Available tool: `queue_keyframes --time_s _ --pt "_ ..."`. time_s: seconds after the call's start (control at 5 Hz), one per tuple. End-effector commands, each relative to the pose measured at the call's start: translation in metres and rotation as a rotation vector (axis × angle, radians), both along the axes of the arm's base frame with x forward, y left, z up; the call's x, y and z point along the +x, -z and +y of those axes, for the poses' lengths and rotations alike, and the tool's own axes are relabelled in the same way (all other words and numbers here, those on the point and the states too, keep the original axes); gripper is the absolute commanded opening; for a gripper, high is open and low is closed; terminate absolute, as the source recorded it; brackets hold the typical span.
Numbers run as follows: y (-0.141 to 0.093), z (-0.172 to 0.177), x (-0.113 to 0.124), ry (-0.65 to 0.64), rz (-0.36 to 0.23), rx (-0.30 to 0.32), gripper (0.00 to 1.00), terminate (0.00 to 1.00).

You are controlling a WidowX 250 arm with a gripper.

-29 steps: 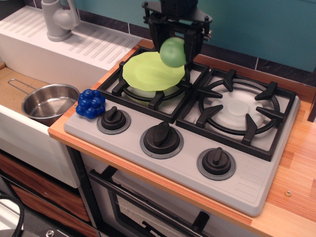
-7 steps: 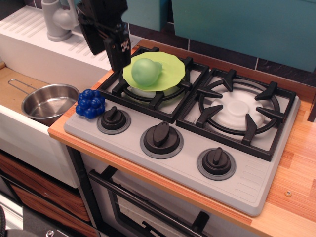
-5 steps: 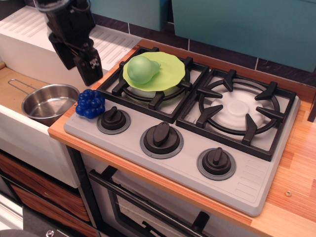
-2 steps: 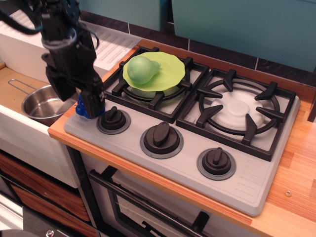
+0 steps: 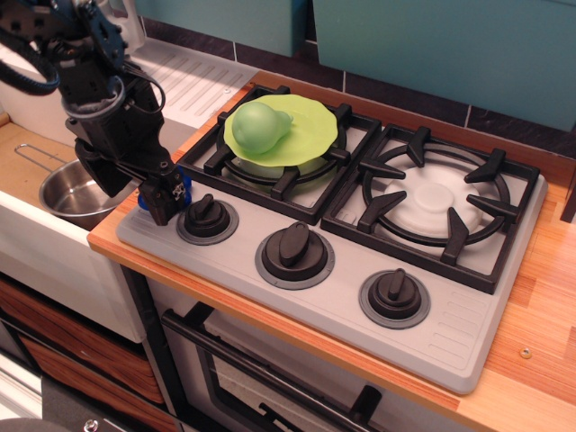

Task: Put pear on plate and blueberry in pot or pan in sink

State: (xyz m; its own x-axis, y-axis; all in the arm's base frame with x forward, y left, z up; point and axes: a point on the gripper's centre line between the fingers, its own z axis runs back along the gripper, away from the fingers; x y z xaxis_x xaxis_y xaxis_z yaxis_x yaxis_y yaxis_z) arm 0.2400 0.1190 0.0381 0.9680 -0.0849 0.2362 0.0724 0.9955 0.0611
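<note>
The light-green pear [image 5: 257, 126] lies on the lime-green plate [image 5: 310, 128], which rests on the left burner. My black gripper [image 5: 144, 193] is down at the stove's front left corner, its fingers straddling the dark-blue blueberry [image 5: 184, 188]. The fingers stand wide apart and the berry is mostly hidden behind them; only blue slivers show. The steel pan [image 5: 61, 192] sits in the sink [image 5: 45, 247] just left of the gripper, partly covered by the arm.
The stove has three black knobs [image 5: 294, 247] along its front and an empty right burner [image 5: 438, 198]. The ribbed white drainboard [image 5: 193, 76] runs behind the sink. The wooden counter [image 5: 540, 297] continues to the right.
The pear went from the gripper onto the plate. The gripper then moved left and down, and now sits lower over the blueberry, hiding most of it.
</note>
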Motion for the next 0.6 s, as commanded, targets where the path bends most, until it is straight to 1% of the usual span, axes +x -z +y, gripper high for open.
queue_keyframes --time_s 0.0,0.2,0.4 --pt "0.0068 0.0067 0.0122 0.058 -0.087 0.004 1.0 0.0" --pt "0.0089 0.008 0.0165 0.069 -0.092 -0.003 1.0 0.0" --pt "0.0123 0.0091 0.0193 0.089 -0.11 -0.009 1.0 0.0"
